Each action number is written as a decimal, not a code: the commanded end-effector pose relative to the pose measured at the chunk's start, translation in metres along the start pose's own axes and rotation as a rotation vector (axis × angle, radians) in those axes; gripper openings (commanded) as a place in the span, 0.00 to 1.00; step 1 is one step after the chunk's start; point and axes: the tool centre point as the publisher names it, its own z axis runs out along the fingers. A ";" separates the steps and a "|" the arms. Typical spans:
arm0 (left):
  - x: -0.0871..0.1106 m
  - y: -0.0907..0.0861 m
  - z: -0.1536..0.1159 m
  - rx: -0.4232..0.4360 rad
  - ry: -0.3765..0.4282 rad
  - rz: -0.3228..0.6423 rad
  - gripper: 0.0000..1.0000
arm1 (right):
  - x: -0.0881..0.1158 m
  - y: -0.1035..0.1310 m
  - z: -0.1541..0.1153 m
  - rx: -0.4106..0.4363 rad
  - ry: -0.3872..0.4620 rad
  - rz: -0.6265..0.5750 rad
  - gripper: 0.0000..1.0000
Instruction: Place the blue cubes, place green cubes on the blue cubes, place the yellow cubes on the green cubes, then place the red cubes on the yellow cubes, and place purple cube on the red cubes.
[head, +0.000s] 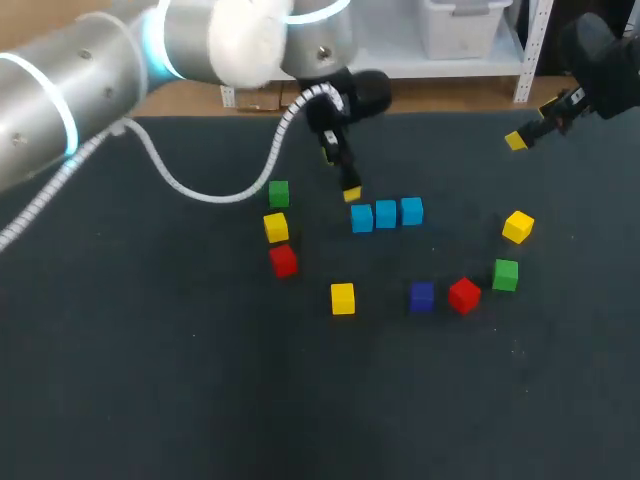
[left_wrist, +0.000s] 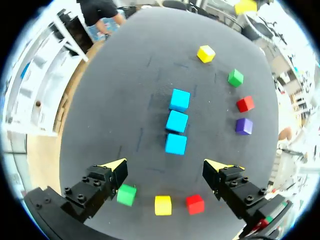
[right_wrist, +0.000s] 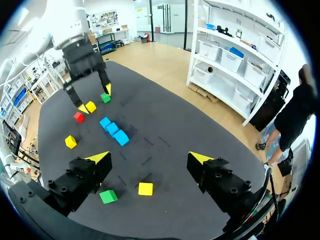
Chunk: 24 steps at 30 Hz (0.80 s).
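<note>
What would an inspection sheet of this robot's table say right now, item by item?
surface: dark table, flat.
job's things: three blue cubes in a close row; two green cubes, three yellow cubes, two red cubes and one purple cube lie singly around them; nothing stacked.
clutter: nothing seen.
grippers: left gripper open, empty, blue row ahead of it; right gripper open, empty, near the table's far edge.
cables: white cable loops from the left arm above the table.
surroundings: nothing seen reaching over the table.
</note>
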 end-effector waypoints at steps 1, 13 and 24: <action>0.038 -0.017 -0.026 -0.091 -0.172 -0.029 1.00 | 0.000 0.000 0.000 0.000 -0.002 -0.001 1.00; 0.093 -0.029 -0.085 -0.246 -0.406 -0.245 1.00 | 0.000 0.000 0.000 0.000 -0.002 -0.001 1.00; 0.146 -0.030 -0.114 -0.298 -0.617 -0.474 1.00 | 0.000 0.000 0.000 0.000 -0.002 -0.001 1.00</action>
